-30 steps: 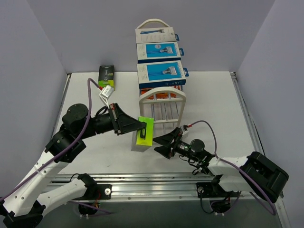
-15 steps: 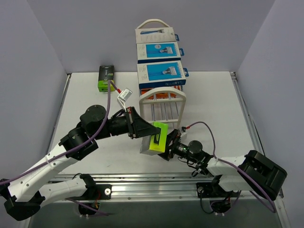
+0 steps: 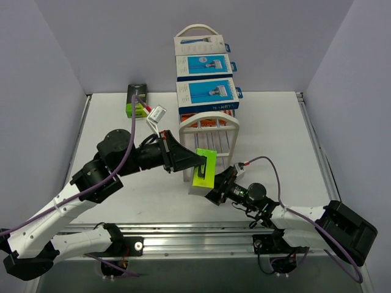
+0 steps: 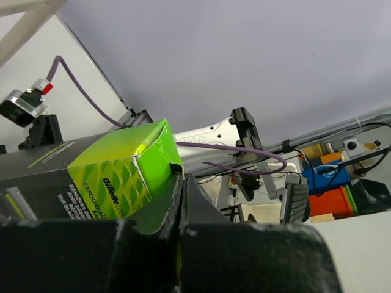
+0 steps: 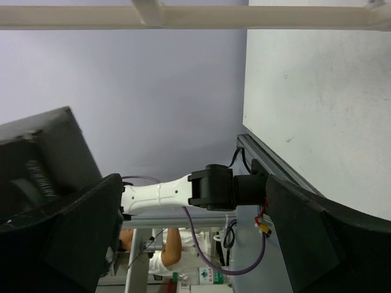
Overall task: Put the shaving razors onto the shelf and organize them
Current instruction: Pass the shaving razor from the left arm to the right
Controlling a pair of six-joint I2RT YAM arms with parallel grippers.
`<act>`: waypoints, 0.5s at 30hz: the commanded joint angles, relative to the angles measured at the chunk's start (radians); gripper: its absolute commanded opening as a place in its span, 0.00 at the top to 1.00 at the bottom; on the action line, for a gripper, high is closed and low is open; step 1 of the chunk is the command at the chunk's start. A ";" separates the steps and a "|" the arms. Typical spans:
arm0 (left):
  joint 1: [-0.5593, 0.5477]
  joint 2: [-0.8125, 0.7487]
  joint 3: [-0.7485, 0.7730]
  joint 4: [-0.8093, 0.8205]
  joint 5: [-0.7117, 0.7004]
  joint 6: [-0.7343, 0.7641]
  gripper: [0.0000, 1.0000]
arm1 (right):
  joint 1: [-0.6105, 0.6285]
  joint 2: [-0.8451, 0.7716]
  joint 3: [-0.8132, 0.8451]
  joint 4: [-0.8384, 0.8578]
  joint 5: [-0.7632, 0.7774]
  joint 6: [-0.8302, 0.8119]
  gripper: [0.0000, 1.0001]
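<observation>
Left gripper (image 3: 197,162): clenched on lime-green razor box (image 3: 204,174), raised for shelving.
Right gripper (image 3: 217,186): spread wide just beside box, likely awaiting handover.
Shelf (image 3: 208,125): just beyond both.

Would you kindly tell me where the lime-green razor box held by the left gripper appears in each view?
Top external: lime-green razor box at centre, before the shelf, in the left gripper.
Left wrist: lower left, close up in the foreground.
Right wrist: probably the dark slab at the left edge; uncertain.
Shared landmark: the shelf's cream bars, seen in all three.
</observation>
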 commanded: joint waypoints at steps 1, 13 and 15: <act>-0.005 -0.009 0.105 -0.020 -0.051 0.068 0.98 | 0.004 -0.022 -0.041 0.531 0.037 -0.043 0.00; -0.005 -0.280 -0.269 -0.110 -0.229 -0.068 0.98 | -0.010 -0.167 -0.095 0.456 0.077 -0.053 0.03; -0.005 -0.328 -0.370 -0.152 -0.260 -0.096 0.98 | -0.010 -0.203 -0.087 0.372 0.074 -0.068 0.03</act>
